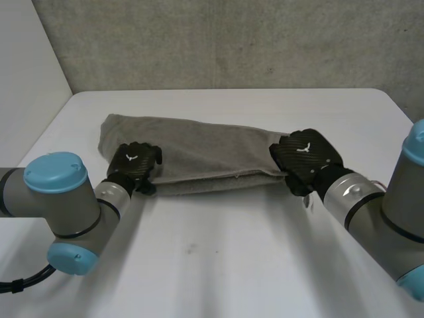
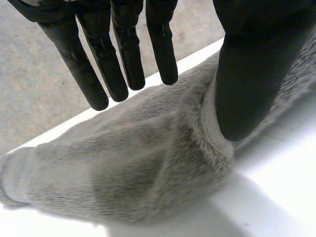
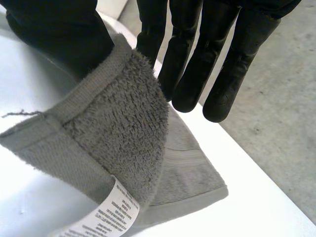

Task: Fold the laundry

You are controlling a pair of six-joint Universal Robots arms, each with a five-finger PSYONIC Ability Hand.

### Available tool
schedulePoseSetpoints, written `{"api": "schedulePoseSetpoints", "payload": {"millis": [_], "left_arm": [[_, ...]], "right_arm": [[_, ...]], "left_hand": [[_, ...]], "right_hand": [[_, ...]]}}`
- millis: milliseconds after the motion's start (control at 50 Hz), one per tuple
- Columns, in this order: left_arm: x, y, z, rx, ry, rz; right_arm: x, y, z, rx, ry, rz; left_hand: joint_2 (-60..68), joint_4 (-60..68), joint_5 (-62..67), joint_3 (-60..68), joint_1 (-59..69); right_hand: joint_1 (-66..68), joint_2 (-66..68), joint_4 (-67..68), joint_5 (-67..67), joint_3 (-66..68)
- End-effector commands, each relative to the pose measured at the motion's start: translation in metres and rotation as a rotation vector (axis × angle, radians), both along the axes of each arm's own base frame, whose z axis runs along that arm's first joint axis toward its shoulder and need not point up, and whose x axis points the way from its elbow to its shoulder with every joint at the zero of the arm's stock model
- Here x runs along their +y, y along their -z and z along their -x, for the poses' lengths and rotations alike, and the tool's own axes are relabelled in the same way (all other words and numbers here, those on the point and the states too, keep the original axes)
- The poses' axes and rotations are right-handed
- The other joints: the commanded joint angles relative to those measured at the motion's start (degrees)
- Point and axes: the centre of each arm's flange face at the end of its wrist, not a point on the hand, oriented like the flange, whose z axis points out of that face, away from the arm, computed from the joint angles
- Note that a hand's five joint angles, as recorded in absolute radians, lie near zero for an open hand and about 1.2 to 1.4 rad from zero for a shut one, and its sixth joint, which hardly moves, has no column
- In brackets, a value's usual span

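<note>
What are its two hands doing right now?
Left hand: on the grey towel's near edge; grip cannot be told.
Right hand: shut on the towel's lifted corner.

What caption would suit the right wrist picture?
Right hand pinching the labelled corner of a grey towel above the white table.

I count one long grey terry-cloth towel point(image 1: 199, 156), with one white printed care label point(image 3: 111, 215) on it. One white table point(image 1: 218, 265). Two black robot hands: left hand point(image 1: 134, 165), right hand point(image 1: 306, 159). Two grey-jointed, blue-capped arms: left arm point(image 1: 59, 205), right arm point(image 1: 391, 212).
</note>
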Motion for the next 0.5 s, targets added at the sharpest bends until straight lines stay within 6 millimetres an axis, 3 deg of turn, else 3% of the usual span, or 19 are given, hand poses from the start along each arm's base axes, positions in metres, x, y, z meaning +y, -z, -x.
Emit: {"api": "schedulePoseSetpoints", "payload": {"millis": [20,120,260,420,480,500], "left_arm": [[-0.010,-0.003,-0.012,-0.006,-0.073,0.023],[-0.010,-0.014,-0.021,-0.013,-0.124,0.035],[-0.004,-0.027,-0.024,0.003,-0.126,0.045],[0.004,-0.025,-0.025,-0.023,-0.119,0.003],[0.011,-0.039,-0.027,-0.030,-0.118,-0.015],[0.016,-0.052,-0.028,-0.030,-0.114,-0.011]], "right_arm": [[-0.006,-0.006,0.005,-0.021,0.025,0.010],[-0.007,-0.003,0.004,-0.019,0.028,0.000],[-0.006,0.001,0.002,-0.015,0.022,-0.012],[-0.012,-0.005,0.003,-0.019,0.033,0.009],[-0.013,-0.014,0.003,-0.010,0.031,0.029],[-0.011,-0.023,0.004,0.005,0.026,0.045]], "left_hand": [[4.7,4.7,4.9,4.6,4.4],[7.6,7.6,7.7,7.5,7.3],[42.5,42.5,42.6,42.4,42.2],[44.6,44.6,44.7,44.4,44.3],[44.6,44.6,44.7,44.4,44.3],[44.6,44.6,44.7,44.4,44.3]], "right_hand": [[24.9,12.8,11.7,13.4,11.7],[24.9,12.8,11.7,13.4,11.7],[24.9,12.8,11.7,13.4,11.7],[24.9,12.8,11.7,13.4,11.7],[24.9,12.8,11.7,13.4,11.7],[24.9,12.8,11.7,13.4,11.7]]}}
